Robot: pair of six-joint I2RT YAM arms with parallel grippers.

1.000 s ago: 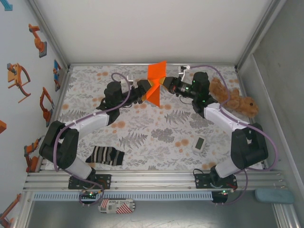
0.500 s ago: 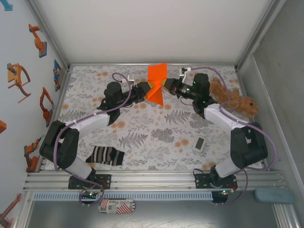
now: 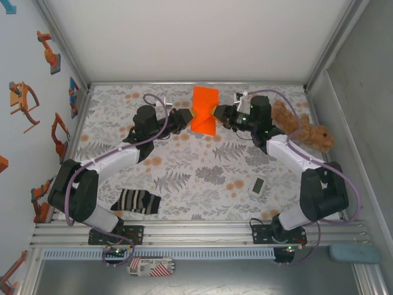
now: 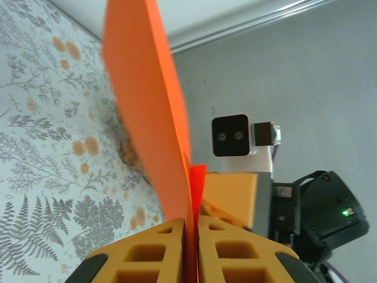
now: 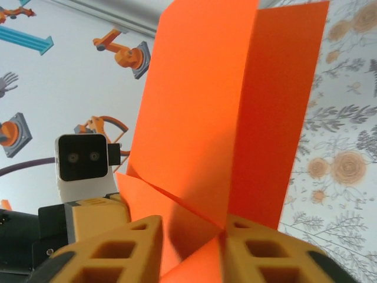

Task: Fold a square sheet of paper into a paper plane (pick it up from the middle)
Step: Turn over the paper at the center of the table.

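Compared with a second ago, the orange paper [image 3: 204, 111] has turned from a slanted shape with a pointed lower corner to a squarer one, pinched in at the waist, and it sits slightly farther right and farther from the back wall. The right gripper [image 3: 217, 114] has drawn in closer to it, and has come down a little. Both arms reach forward and inward from their bases, elbows bent outward, wrists facing each other over the far middle of the table with the paper held up in the air between them. In the left wrist view the left gripper [image 4: 191, 227] has its fingers pressed together on the paper's lower edge, and the sheet rises edge-on. In the right wrist view the right gripper [image 5: 191, 236] has its fingers spread, the creased flaps standing in the gap. A striped sock [image 3: 136, 201] lies near the left base, and a brown plush toy [image 3: 304, 126] lies beside the right arm.
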